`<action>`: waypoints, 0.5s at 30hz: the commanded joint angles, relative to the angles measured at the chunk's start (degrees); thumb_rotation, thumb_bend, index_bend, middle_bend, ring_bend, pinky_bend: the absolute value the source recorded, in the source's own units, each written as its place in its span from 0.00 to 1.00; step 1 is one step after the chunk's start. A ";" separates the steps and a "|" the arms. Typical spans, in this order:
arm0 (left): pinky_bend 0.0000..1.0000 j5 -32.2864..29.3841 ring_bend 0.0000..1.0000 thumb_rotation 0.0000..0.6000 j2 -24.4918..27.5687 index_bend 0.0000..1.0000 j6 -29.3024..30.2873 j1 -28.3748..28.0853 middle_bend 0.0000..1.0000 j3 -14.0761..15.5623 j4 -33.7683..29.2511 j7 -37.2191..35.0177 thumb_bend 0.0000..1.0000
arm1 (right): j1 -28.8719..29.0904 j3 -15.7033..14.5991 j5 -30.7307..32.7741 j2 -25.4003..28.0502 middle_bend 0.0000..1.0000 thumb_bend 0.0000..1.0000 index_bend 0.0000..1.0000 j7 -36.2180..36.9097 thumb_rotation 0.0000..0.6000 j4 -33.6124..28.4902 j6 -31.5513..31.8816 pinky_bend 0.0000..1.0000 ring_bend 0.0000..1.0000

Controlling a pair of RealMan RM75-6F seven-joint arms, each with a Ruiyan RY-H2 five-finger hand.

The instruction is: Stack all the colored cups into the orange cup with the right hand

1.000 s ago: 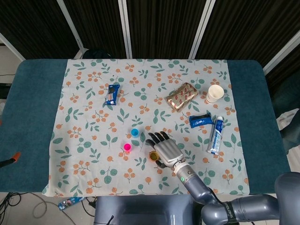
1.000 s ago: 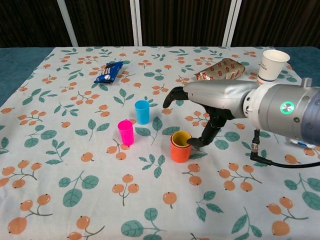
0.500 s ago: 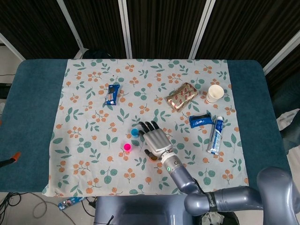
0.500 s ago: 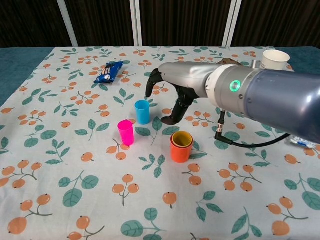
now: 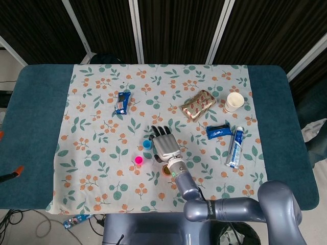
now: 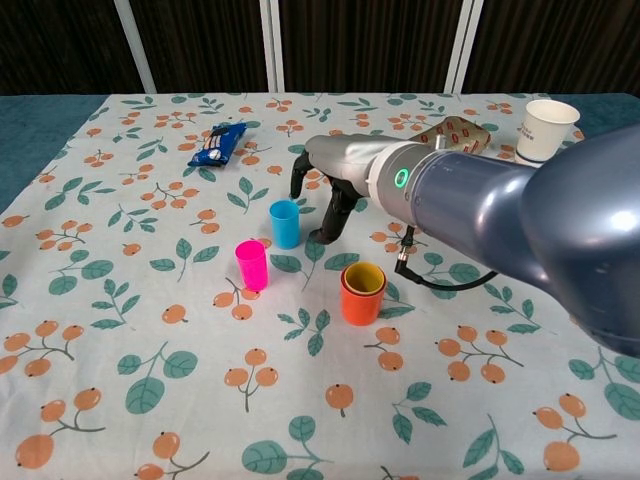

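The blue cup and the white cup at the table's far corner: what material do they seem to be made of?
The blue cup looks like plastic: saturated, slightly translucent colour, smooth thin wall. The white cup looks like paper: matte, with a rolled rim, though a coating cannot be ruled out.

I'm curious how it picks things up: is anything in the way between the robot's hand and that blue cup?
Nothing visible. The right hand hovers open just right of the blue cup, with only bare tablecloth between them. The pink cup and orange cup stand off to the side.

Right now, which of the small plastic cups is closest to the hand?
The blue cup, standing upright just left of the right hand. The pink cup and orange cup stand farther away.
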 commanded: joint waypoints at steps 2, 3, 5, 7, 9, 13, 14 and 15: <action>0.00 0.00 0.00 1.00 -0.04 0.05 0.04 0.02 0.00 0.04 -0.05 0.13 0.12 | 0.33 0.23 -0.15 -0.72 0.00 0.40 0.31 0.33 1.00 0.84 -0.25 0.07 0.01; 0.00 -0.02 0.00 1.00 -0.04 0.05 0.03 0.02 0.00 0.04 -0.06 0.17 0.12 | 0.45 0.36 -0.26 -1.06 0.00 0.40 0.31 0.44 1.00 1.23 -0.16 0.07 0.01; 0.00 -0.09 0.00 1.00 -0.04 0.05 0.00 0.00 0.00 0.03 -0.07 0.18 0.12 | 0.72 0.69 -0.52 -1.91 0.00 0.40 0.32 0.64 1.00 2.19 0.25 0.08 0.01; 0.00 -0.13 0.00 1.00 -0.03 0.05 -0.02 0.00 0.00 0.00 -0.05 0.15 0.12 | 0.94 0.99 -0.54 -2.53 0.00 0.40 0.32 0.80 1.00 2.89 0.36 0.08 0.01; 0.00 -0.18 0.00 1.00 -0.01 0.05 -0.03 -0.02 0.00 -0.04 0.00 0.07 0.12 | 1.26 1.35 -0.38 -3.23 0.00 0.40 0.32 0.83 1.00 3.87 0.34 0.08 0.01; 0.00 -0.39 0.00 1.00 0.04 0.05 -0.04 -0.02 0.00 -0.17 0.08 -0.05 0.12 | 1.69 2.02 -0.24 -4.27 0.00 0.40 0.33 1.03 1.00 5.45 0.39 0.09 0.01; 0.00 -0.44 0.00 1.00 0.06 0.05 -0.04 -0.02 0.00 -0.20 0.11 -0.09 0.12 | 1.78 2.16 -0.18 -4.50 0.00 0.40 0.33 1.07 1.00 5.83 0.37 0.09 0.01; 0.00 -0.47 0.00 1.00 0.07 0.05 -0.05 -0.03 0.00 -0.22 0.13 -0.12 0.12 | 1.86 2.24 -0.13 -4.71 0.00 0.40 0.33 1.06 1.00 6.17 0.32 0.09 0.01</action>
